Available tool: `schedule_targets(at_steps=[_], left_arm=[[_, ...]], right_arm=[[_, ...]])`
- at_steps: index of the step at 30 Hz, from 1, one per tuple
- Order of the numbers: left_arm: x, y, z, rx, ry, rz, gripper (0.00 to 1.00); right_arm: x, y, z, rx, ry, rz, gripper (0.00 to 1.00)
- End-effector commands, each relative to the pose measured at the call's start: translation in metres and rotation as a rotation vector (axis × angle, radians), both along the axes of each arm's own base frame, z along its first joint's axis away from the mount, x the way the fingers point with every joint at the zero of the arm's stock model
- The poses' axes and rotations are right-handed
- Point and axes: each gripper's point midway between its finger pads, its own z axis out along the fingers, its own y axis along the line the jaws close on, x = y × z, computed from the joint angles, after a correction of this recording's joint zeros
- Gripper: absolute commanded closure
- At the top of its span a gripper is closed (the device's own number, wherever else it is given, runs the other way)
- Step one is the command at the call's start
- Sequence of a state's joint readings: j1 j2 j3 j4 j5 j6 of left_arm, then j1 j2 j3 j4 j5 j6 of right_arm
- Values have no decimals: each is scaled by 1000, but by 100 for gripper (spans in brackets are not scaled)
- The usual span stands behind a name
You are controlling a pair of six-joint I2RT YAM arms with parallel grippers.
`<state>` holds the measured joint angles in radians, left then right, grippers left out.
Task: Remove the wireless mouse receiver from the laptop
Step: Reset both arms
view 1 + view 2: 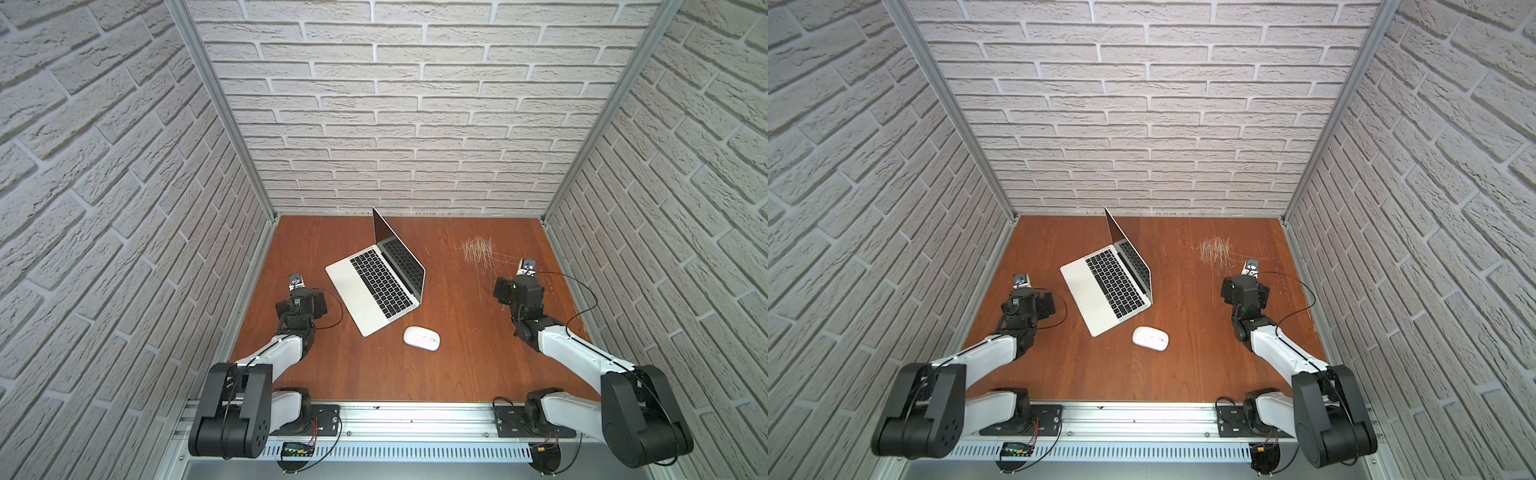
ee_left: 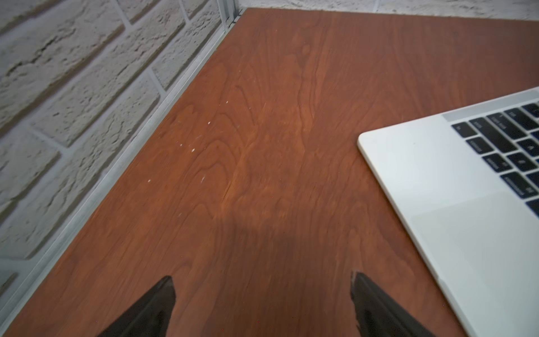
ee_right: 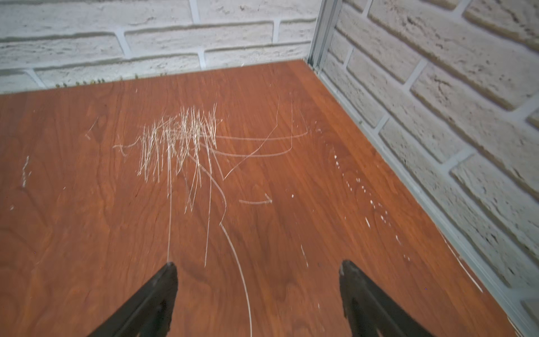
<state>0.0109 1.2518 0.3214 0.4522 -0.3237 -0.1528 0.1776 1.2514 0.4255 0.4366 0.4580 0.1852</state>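
I am looking down on the thin silver laptop [image 1: 353, 291] with black keys, standing open and skewed on the reddish-brown wooden table [image 1: 457, 374], its dark screen facing my left arm. The left gripper [image 2: 262, 280] is hovering just beside the laptop's front corner, jaws wide apart and empty. The right gripper [image 3: 258, 265], equally spread and empty, is pointing at scratched wood well apart from it. The tiny wireless mouse receiver is not showing in any view; I am judging that it is sitting in a side edge, jutting out along the keyboard's long axis. The white oval mouse [image 1: 422, 337] is lying near the laptop's nearer side edge.
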Motion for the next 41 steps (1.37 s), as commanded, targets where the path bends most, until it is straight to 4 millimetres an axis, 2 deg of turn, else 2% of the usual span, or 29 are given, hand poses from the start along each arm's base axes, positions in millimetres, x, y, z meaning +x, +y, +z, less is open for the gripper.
schedule_targets(at_steps=[1, 3, 4, 5, 6, 8, 12, 17, 18, 19, 41], left_arm=[[36, -7, 44, -12, -229, -98, 5], [43, -3, 39, -23, -214, -106, 6], [43, -2, 35, -19, -217, -110, 6], [45, -3, 33, -14, -238, -115, 5], [50, -2, 26, -24, -237, -117, 4], [60, -2, 14, -40, -197, -136, 3], [61, -5, 12, -33, -179, -148, 2], [61, -6, 12, -25, -178, -145, 2], [60, -6, 12, -23, -178, -144, 2], [60, -5, 12, -23, -177, -144, 2], [61, -6, 12, -23, -177, -146, 2]], right_arm=[[8, -21, 8, -66, -130, -47, 11], [15, -19, 1, -12, -150, 13, 13], [17, -22, -10, 1, -141, 8, 13], [22, -16, -11, 6, -172, 50, 14], [28, -3, -21, 7, -137, 127, 18], [32, -1, -21, 5, -127, 137, 19], [38, -3, -28, 28, -66, 139, 18], [38, -3, -27, 30, -71, 141, 17], [36, -3, -28, 29, -71, 142, 2], [37, -3, -27, 28, -78, 142, 1], [37, -3, -26, 29, -79, 141, 1]])
